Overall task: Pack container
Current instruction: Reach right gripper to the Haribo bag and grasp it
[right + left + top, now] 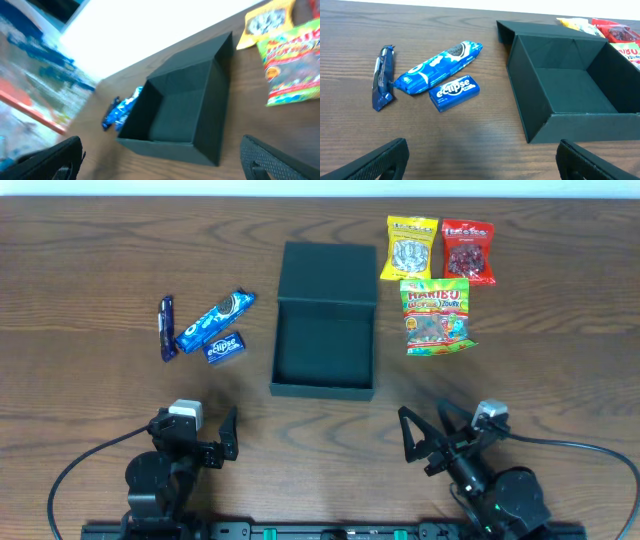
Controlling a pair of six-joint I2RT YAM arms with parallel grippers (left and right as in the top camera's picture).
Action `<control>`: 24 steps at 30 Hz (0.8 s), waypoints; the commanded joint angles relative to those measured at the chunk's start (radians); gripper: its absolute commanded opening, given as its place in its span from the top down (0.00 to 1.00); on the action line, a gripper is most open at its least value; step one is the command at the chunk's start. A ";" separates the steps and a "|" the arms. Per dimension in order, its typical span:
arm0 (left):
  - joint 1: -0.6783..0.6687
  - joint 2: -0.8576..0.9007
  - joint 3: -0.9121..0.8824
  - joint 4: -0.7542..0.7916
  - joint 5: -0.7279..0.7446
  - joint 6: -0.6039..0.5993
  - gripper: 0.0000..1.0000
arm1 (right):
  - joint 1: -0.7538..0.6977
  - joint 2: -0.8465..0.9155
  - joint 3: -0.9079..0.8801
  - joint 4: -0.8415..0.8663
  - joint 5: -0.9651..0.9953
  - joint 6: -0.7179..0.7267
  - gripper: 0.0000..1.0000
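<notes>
While the left gripper [195,428] hung spread wide and empty, the dark teal-green, matte, square container [322,350] lay lid-open on the brown wooden table [80,260], ahead, between it and the right gripper [425,422], likewise spread.

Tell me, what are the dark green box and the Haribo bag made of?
The container looks like stiff cardboard with a matte finish: flat walls, sharp folded corners, no shine. The Haribo bag is probably thin glossy plastic film: wavy crinkled edges and bright printed colours. Looks alone can't settle either.
</notes>
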 commanded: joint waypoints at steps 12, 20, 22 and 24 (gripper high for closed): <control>0.005 -0.008 -0.021 -0.002 -0.003 0.018 0.05 | -0.109 0.584 0.415 -0.137 0.064 -0.340 0.01; 0.005 -0.008 -0.021 -0.002 -0.004 0.018 0.05 | -0.224 0.979 0.564 -0.136 0.074 -0.346 0.01; 0.005 -0.008 -0.021 -0.002 -0.003 0.018 0.05 | -0.251 1.072 0.600 -0.135 0.074 -0.357 0.01; 0.005 -0.008 -0.021 -0.002 -0.003 0.018 0.05 | -0.270 1.153 0.630 -0.124 0.074 -0.393 0.01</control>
